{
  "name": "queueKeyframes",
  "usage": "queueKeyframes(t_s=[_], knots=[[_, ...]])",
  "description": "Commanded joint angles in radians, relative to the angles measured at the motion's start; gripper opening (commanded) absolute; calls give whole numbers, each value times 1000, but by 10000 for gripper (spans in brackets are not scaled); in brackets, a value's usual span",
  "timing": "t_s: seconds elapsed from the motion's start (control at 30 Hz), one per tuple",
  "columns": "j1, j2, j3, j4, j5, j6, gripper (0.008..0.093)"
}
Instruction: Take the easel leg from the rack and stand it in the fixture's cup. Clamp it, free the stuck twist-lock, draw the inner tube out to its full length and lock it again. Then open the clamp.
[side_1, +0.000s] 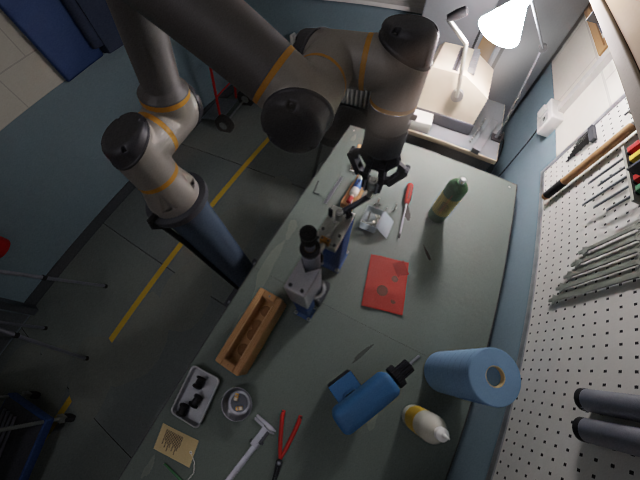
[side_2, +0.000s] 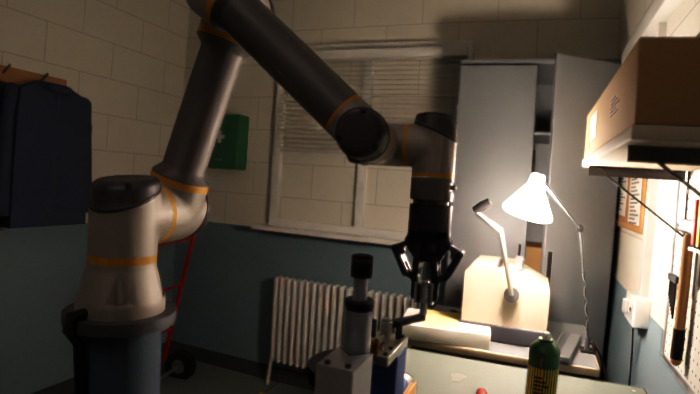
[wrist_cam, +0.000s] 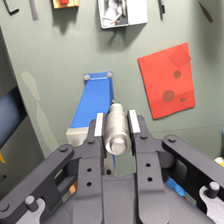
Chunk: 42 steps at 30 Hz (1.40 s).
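Observation:
The clamp's silver handle knob (wrist_cam: 117, 131) sits between my fingers, and my gripper (wrist_cam: 117, 123) is closed around it above the blue clamp block (wrist_cam: 96, 98). The handle (side_2: 422, 295) rises on a dark lever from the clamp (side_1: 336, 235) at the bench's left side. Beside the clamp the easel leg (side_1: 309, 248) stands upright in the grey fixture cup (side_1: 304, 287). Its black top (side_2: 361, 266) sits above the grey outer tube (side_2: 357, 325). The wooden rack (side_1: 250, 330) lies empty near the bench's left edge. My gripper (side_1: 373, 178) hangs straight down over the clamp.
A small metal tray (wrist_cam: 122, 13) of parts lies beyond the clamp. A red cloth (side_1: 385, 284) lies to the right. A screwdriver (side_1: 405, 209), green can (side_1: 447, 199), blue drill (side_1: 364, 398) and paper roll (side_1: 473, 374) are further out. A lamp (side_2: 527, 205) stands behind.

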Motion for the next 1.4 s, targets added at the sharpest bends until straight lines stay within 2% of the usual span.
queueKeyframes(t_s=[0.0, 0.47, 1.13, 1.37], knots=[[1, -1, 0, 1, 1, 0, 80], [1, -1, 0, 1, 1, 0, 80], [1, -1, 0, 1, 1, 0, 470], [1, -1, 0, 1, 1, 0, 480]])
